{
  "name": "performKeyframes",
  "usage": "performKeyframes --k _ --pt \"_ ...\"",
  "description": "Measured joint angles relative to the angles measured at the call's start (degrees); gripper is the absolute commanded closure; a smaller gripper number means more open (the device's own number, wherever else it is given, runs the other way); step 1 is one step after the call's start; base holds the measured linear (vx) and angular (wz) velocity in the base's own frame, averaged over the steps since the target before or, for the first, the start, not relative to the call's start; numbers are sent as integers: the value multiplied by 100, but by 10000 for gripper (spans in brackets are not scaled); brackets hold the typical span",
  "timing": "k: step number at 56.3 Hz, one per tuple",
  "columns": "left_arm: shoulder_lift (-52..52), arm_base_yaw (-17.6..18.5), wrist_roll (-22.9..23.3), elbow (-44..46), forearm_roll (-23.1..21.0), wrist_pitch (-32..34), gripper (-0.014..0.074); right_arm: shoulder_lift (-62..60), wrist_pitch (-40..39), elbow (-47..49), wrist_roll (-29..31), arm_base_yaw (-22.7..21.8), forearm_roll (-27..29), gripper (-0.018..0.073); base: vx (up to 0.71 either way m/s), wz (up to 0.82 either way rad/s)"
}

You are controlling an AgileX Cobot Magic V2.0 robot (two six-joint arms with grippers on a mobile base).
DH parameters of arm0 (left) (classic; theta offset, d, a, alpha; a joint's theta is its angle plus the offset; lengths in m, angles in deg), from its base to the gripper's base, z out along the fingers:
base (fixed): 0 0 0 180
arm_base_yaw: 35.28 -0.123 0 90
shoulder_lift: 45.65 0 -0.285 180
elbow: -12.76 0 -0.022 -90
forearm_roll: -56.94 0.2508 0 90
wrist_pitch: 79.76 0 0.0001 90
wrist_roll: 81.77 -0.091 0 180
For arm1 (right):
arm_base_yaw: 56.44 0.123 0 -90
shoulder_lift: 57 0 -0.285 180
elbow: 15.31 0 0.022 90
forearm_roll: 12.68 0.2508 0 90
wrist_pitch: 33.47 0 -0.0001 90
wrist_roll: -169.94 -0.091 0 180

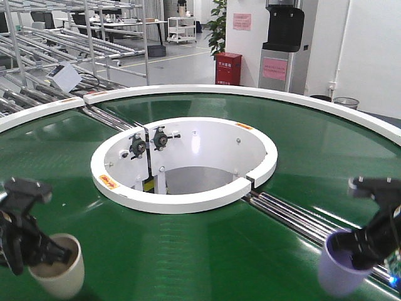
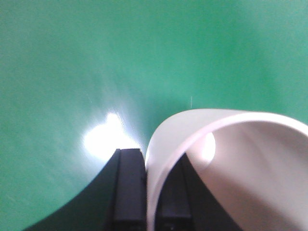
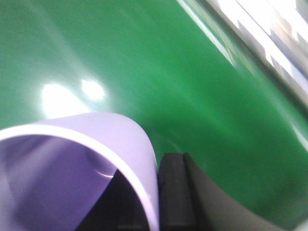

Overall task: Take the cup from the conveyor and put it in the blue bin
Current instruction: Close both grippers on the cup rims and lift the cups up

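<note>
Left gripper (image 1: 50,252) pinches cream cup (image 1: 59,274), right (image 1: 358,246) seemingly lilac (image 1: 338,274).

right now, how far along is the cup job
Done: both cups are gripped, the left tool pinching the cream cup by its wall, the right tool the purple cup. In hand: getting them off the conveyor; I cannot tell if they have cleared it. Left: placing them in the blue bin, which no view shows.

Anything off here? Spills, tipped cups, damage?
Nothing stands out. The left hand pinches the cream cup by its wall, right hand the purple cup likewise; both cups roughly upright, no spill on the conveyor.
</note>
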Motion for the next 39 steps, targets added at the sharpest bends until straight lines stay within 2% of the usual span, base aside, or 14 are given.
performKeyframes --k 7,14,23,29,39 --pt "-630 51 -29 0 -177 259 545 -651 -375 0 328 0 681 568 0 0" --pt "-1229 197 -165 0 -292 420 545 -1368 -579 0 399 38 793 568 0 0" --pt "-2100 436 -250 0 -594 575 545 -2316 -917 0 376 457 481 568 0 0" --pt "-2637 553 -260 0 -764 576 545 -2837 -1096 0 92 857 219 568 0 0" --pt "-3473 552 -375 0 -765 497 545 -3175 -970 0 -290 1208 -275 568 0 0"
